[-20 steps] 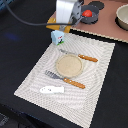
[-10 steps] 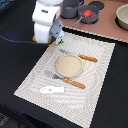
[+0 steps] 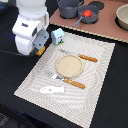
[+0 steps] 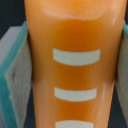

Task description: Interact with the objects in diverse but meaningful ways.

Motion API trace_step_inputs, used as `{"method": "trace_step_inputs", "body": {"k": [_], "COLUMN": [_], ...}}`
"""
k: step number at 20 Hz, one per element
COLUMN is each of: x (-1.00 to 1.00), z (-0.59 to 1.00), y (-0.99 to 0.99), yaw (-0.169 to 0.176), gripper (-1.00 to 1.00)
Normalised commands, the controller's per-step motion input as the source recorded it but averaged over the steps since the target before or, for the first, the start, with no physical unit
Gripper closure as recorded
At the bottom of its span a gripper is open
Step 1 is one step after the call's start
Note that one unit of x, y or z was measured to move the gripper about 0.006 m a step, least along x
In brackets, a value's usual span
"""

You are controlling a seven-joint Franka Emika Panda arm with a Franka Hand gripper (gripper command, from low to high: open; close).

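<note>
In the upper left of the exterior view the gripper (image 3: 42,44) hangs above the black table, just left of the striped placemat (image 3: 95,85), its jaws pinching a golden bread loaf (image 4: 75,60), which fills the wrist view between teal-edged grey pads (image 4: 15,80). The milk carton (image 3: 58,36) stands just beside it. The white fish piece (image 3: 52,90) lies low on the mat. At the top, the red tomato (image 3: 88,13) sits near the grey pot (image 3: 69,7).
</note>
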Motion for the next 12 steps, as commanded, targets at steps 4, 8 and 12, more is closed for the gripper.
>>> {"method": "trace_step_inputs", "body": {"k": [4, 8, 12], "x": [-0.08, -0.06, -0.07], "z": [-0.17, -0.13, -0.06], "y": [-0.08, 0.0, 0.01], "yaw": [0.01, 0.028, 0.057], "gripper": [1.0, 1.0, -1.0]}}
